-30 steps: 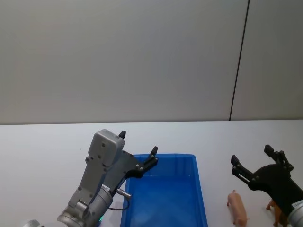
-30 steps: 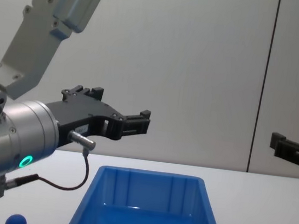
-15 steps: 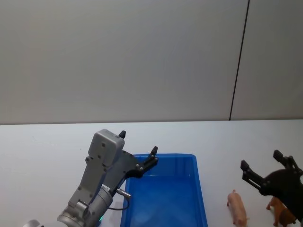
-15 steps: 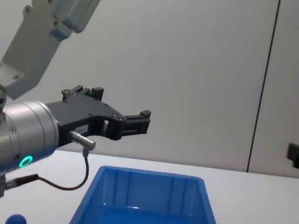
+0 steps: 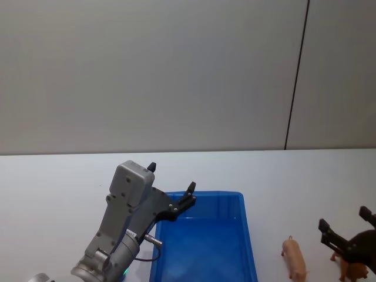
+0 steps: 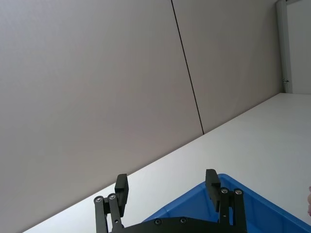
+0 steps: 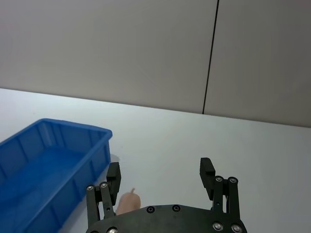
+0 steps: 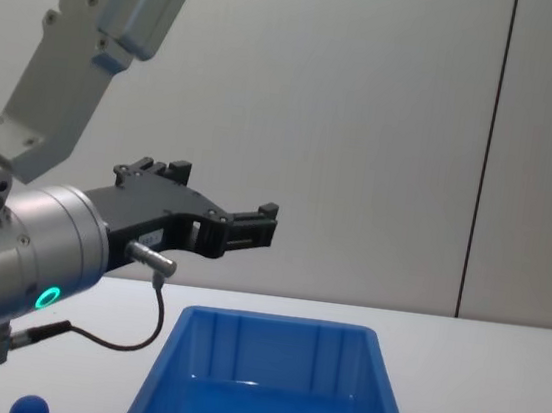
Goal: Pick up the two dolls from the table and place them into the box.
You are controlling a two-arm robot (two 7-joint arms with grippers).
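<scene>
Glossy blue bin (image 5: 202, 194): left gripper (image 5: 171, 177) is hovering spread over its left rim, right gripper (image 5: 345, 218) spread near the smooth pink piglet (image 5: 295, 257).

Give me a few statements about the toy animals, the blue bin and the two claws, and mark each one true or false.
1. The pink doll is nearer the box than the reddish-brown doll is. True.
2. Both dolls are inside the box. False: both are on the table, to the right of the box, and the box looks empty.
3. The right gripper is open. True: its fingers are spread, close to the reddish-brown doll.
4. The left gripper is carrying a doll. False: it is open and empty, raised near the box's left rim.
</scene>
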